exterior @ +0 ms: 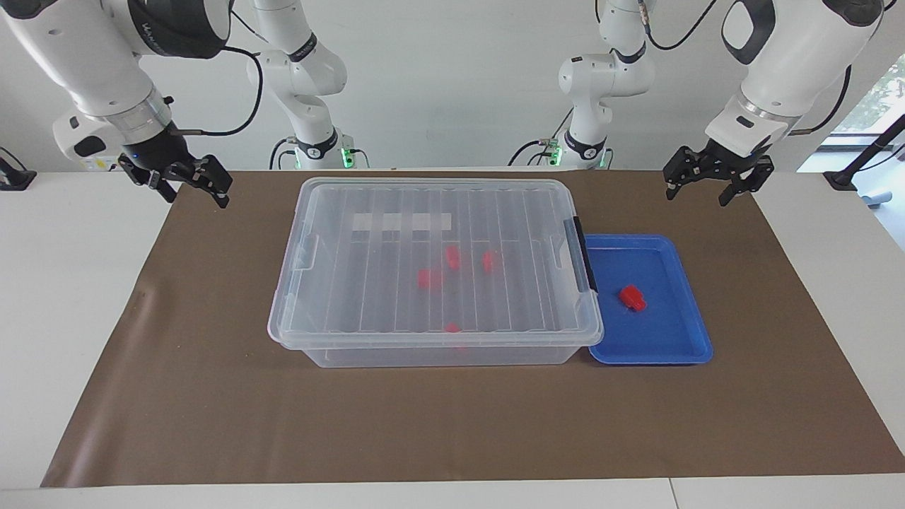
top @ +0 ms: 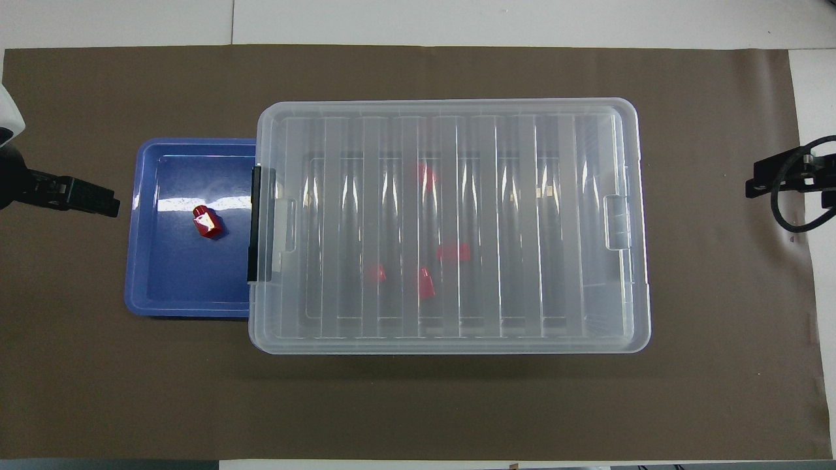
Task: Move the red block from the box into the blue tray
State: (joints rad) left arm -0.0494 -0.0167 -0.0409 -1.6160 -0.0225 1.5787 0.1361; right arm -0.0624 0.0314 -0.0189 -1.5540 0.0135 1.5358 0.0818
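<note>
Red block (top: 207,222) lies in blue tray (top: 153,297), w/ tray touching the lidded box (top: 450,225) at left arm's end of table. Four more red blocks (top: 424,283) show thru the ribbed clear lid (top: 588,130); black clip (top: 255,223) sits on box's tray-side edge. Brown mat (top: 418,405) underneath. Left gripper (top: 81,196) is over mat beside tray, right gripper (top: 780,179) over mat's other end.

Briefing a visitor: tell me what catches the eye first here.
The clear lidded box mid-table, four red blocks blurred inside. Beside it, toward the left arm's end, the blue tray holds one red block. Both grippers, left and right, hang open at the mat's ends.
</note>
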